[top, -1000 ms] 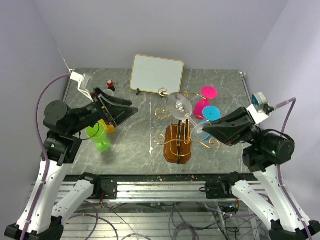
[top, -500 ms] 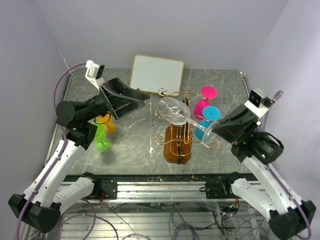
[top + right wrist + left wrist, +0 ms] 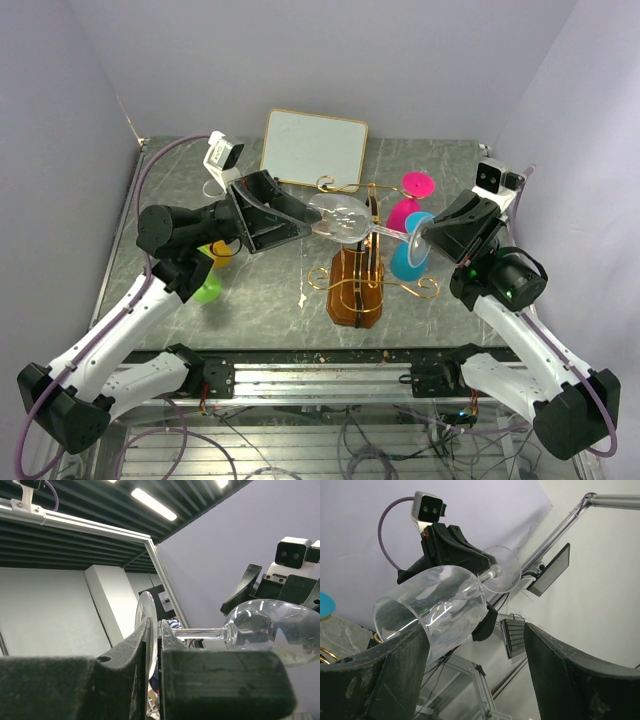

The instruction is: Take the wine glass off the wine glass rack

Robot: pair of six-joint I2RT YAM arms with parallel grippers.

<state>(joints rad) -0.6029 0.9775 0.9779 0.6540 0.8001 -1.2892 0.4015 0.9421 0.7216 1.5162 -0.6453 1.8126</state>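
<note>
Wine glass [image 3: 340, 215] held level in the air above the wine glass rack [image 3: 355, 290], clear of its gold wire arms.

The right gripper [image 3: 418, 238] is clamped narrow on the glass's round foot, with the stem running out sideways toward the left arm. In the right wrist view the foot disc is pinched edge-on between the two fingers [image 3: 131, 650]. The left gripper [image 3: 310, 224] stands wide, one finger at the bowl's open mouth and the other outside the bowl. In the left wrist view the bowl lies against or just beside one finger [image 3: 380, 675] and well apart from the other; contact cannot be confirmed. The rack stands upright on the grey table [image 3: 270, 300], near a blue glass [image 3: 408, 262] and a pink glass [image 3: 418, 185].
</note>
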